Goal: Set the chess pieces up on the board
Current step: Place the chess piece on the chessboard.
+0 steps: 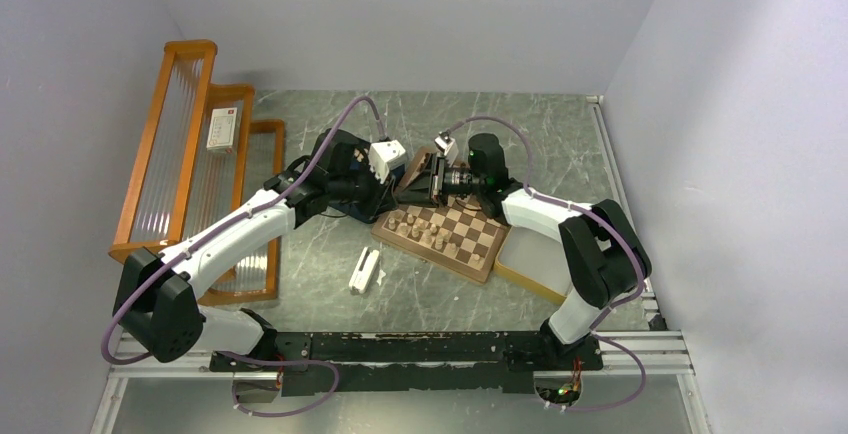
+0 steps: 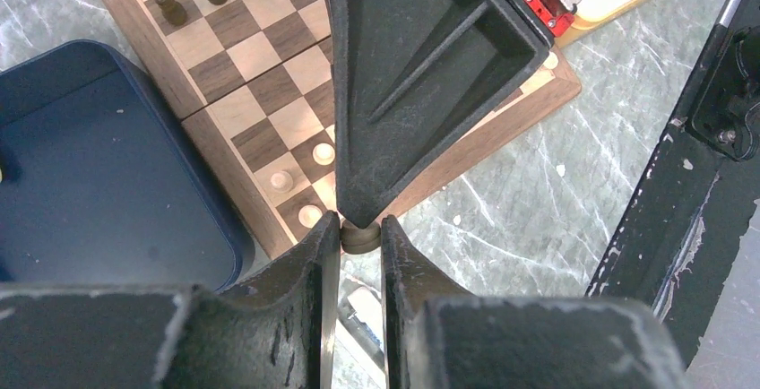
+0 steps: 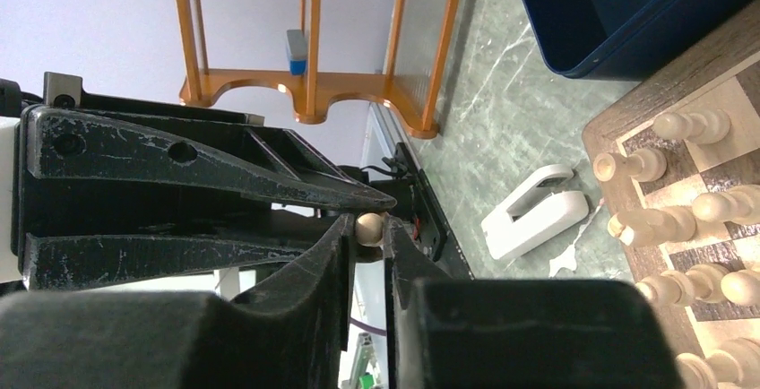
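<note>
Both arms reach in from the near counter edge, elbows bent outward. A white clip lies short of the board, where other pale pieces stand. Just off the board's corner, the left pincer and the right pincer meet tip to tip, both clenched on one pale chess piece in mid-air. Farther off, an orange rack holds a white card, its print too small to read.

One board, one dark blue tray, one pale tray, one orange rack, one white clip (chess pieces too small to count).
</note>
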